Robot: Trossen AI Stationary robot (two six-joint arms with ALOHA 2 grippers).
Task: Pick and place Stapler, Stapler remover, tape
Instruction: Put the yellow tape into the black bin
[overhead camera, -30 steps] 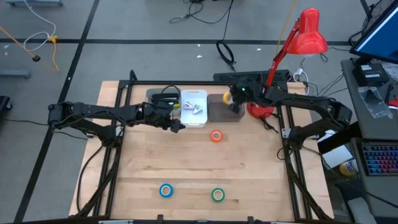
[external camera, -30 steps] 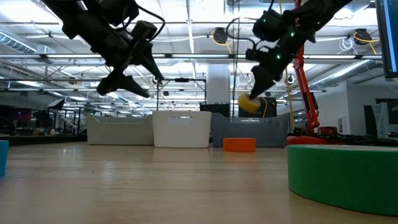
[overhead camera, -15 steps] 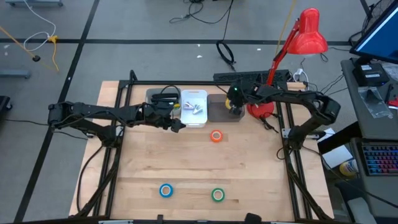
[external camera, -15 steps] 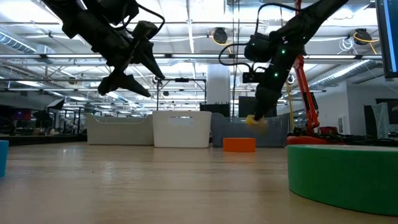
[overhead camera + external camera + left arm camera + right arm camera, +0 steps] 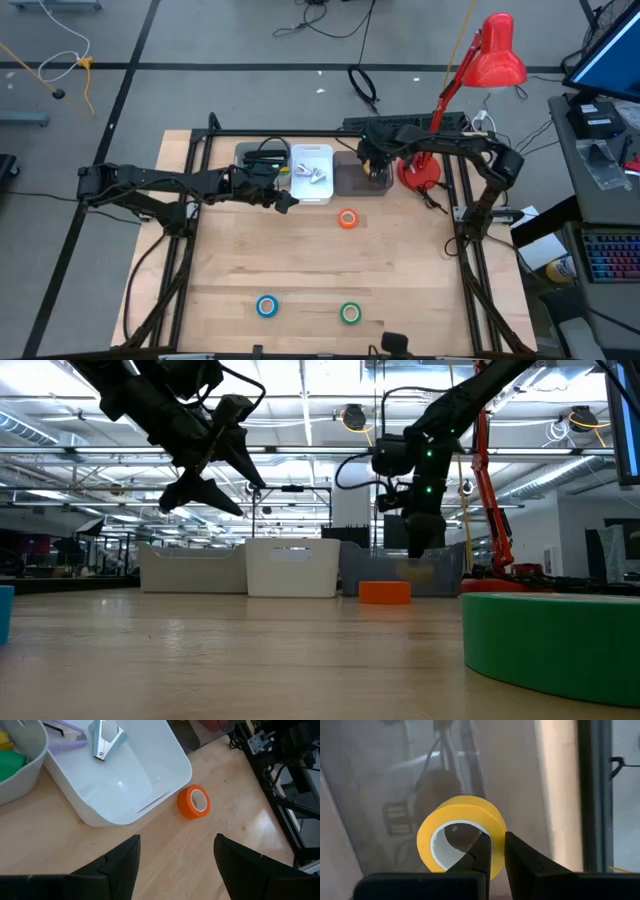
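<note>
From above, the right gripper (image 5: 372, 170) is reaching down into a grey bin (image 5: 350, 178) at the table's back edge. Its wrist view is clearly showing the yellow tape (image 5: 461, 831), its wall pinched between the closed fingers. The left gripper (image 5: 285, 201) is hanging open beside a white bin (image 5: 312, 175). The orange tape (image 5: 347, 219) is lying nearby; blue tape (image 5: 267, 306) and green tape (image 5: 350, 313) are lying near the front.

light: bright, even overhead | shadows: soft | low-view foreground: blurred
</note>
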